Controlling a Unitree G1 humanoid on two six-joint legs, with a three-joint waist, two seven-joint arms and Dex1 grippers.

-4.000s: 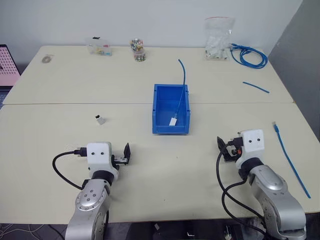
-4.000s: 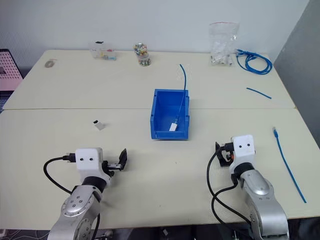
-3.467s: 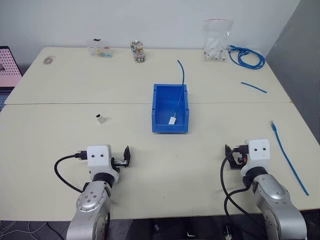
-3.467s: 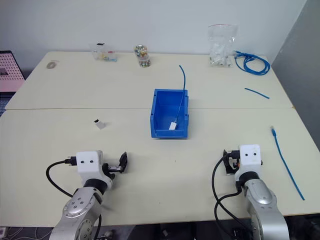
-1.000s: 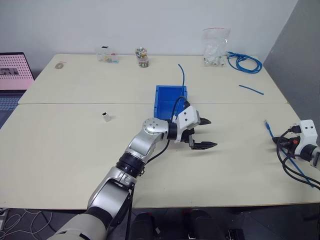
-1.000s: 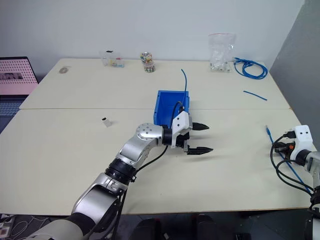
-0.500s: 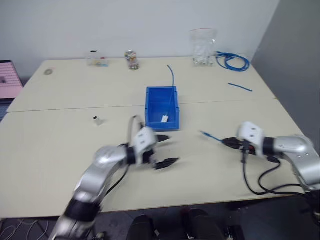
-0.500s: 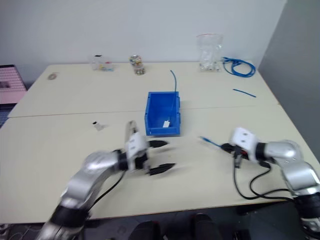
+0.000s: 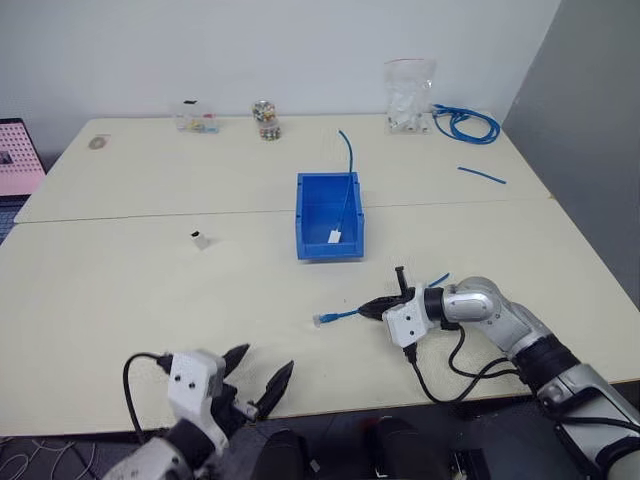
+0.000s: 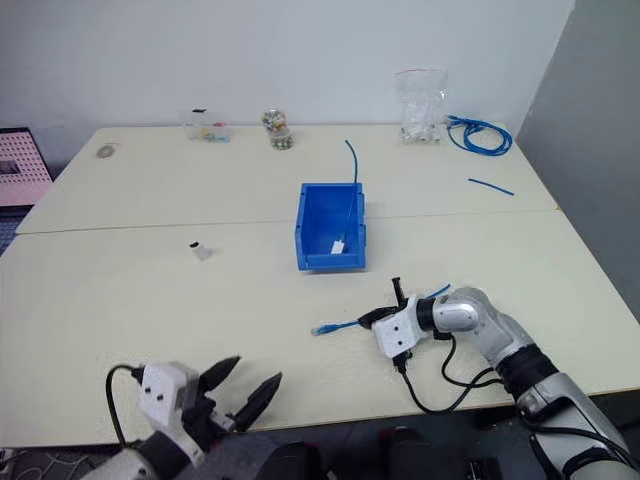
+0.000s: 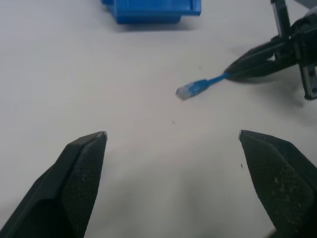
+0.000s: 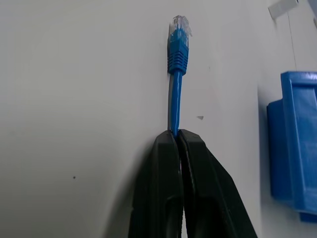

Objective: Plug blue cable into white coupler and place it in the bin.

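Blue cable (image 9: 345, 316): I see a thin bright blue lead, clear plug pointing left, low over the near table. White coupler (image 9: 201, 240): tiny white block, far left of it, alone. Bin (image 9: 305, 216): bright blue, centre table, holding another cable end with a white piece.

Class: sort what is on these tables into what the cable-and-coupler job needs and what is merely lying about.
Job: thin blue cable with clear plug, pinched by right gripper; tiny white coupler; blue plastic bin.
Lying about: coiled blue cable bundle; short blue offcut; clear plastic bag; small jar.
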